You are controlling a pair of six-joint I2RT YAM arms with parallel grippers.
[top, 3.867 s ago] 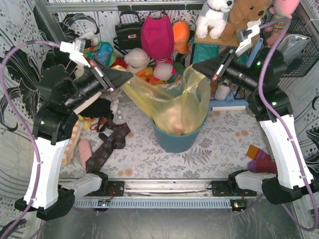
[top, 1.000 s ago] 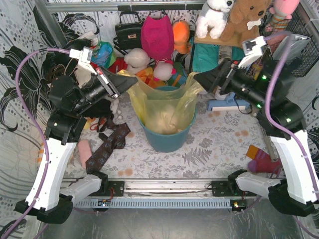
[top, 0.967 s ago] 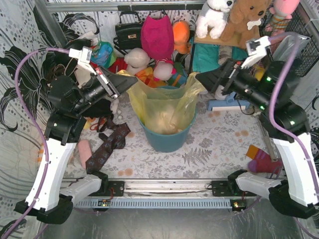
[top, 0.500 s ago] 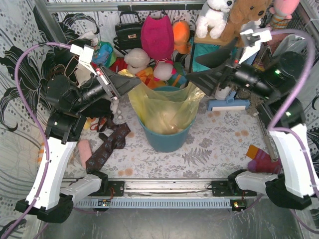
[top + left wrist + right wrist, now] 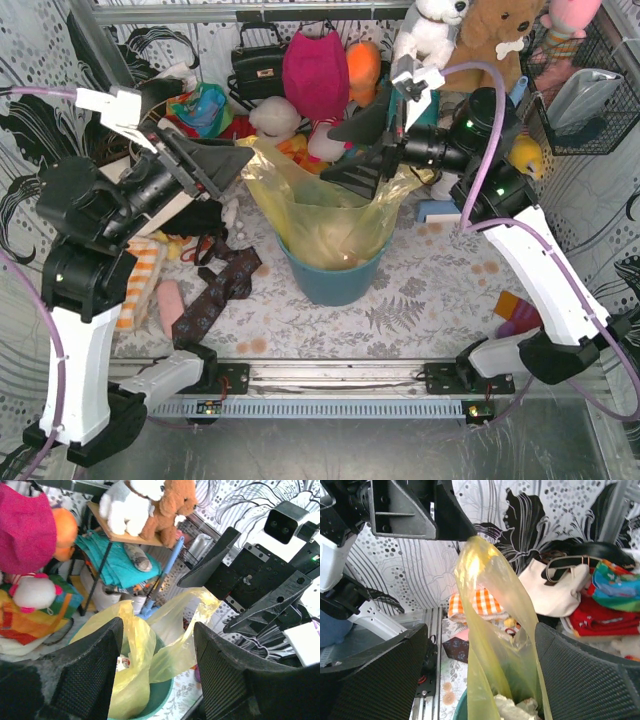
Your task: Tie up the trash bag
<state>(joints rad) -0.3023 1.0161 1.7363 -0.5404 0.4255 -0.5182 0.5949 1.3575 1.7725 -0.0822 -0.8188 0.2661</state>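
**Both grippers spread wide at the raised flaps of the yellow trash bag**

From my left wrist camera, the left gripper (image 5: 157, 630) has its jaws released. Its two dark fingers (image 5: 90, 670) stand well apart and clamp nothing. Through the gap I see the trash bag (image 5: 135, 650), with one yellow flap rising close to the inner face of the left-hand finger. I cannot tell whether plastic and finger touch.

From my right wrist camera, the right gripper (image 5: 480, 630) is released too, its jaws wide apart. A tall flap of the bag (image 5: 495, 630) stands in the gap between them, touching neither finger that I can see. Its top reaches the tip of the opposite gripper. Crumpled white paper (image 5: 512, 705) shows at the bottom of the bag.

From the overhead camera, the left gripper (image 5: 245, 155) and the right gripper (image 5: 335, 155) face each other above the bag (image 5: 330, 215). The bag lines a teal bin (image 5: 340, 285) standing upright near the middle of the floral-patterned table (image 5: 440, 290). One flap climbs toward each gripper, the right-hand one lying beside the right gripper's lower finger. Behind the bin are heaped soft toys, and two stuffed dogs (image 5: 470, 30) sit on a shelf behind the right arm.
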